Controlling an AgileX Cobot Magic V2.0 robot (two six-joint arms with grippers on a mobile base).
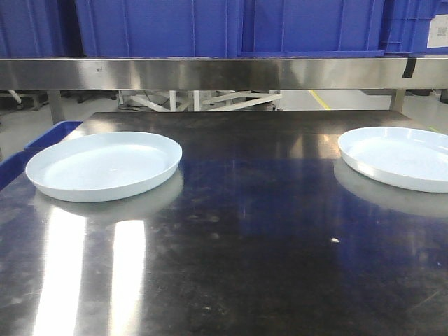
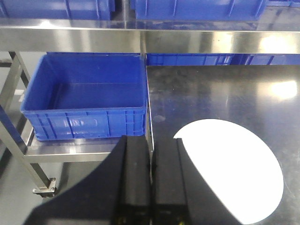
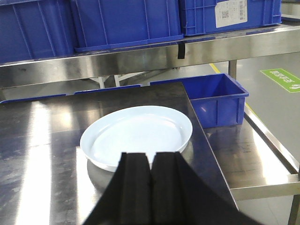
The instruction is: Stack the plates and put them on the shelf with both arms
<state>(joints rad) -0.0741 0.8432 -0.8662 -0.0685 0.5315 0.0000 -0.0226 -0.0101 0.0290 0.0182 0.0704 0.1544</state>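
Front view: two white plates lie well apart on a dark steel table (image 1: 245,231), the left plate (image 1: 105,164) near the left edge and the right plate (image 1: 399,157) partly cut off at the right. A steel shelf (image 1: 224,73) runs across above the table, loaded with blue crates (image 1: 161,28). No arm appears in this view. Left wrist view: the left gripper (image 2: 151,145) has its two black fingers pressed together, holding nothing. It hangs near the table's left edge, with the left plate (image 2: 234,168), washed out to plain white, just beside it on the right. An open blue crate (image 2: 84,93) sits on a lower rack beyond the edge. Right wrist view: the right gripper (image 3: 151,157) is likewise clenched and empty, and the right plate (image 3: 136,136) rests flat just ahead of it, close to the table's right edge. An open blue bin (image 3: 220,96) sits lower down past that edge. Judging from this, nothing is done yet: neither plate is gripped, stacked or shelved, and every step remains.
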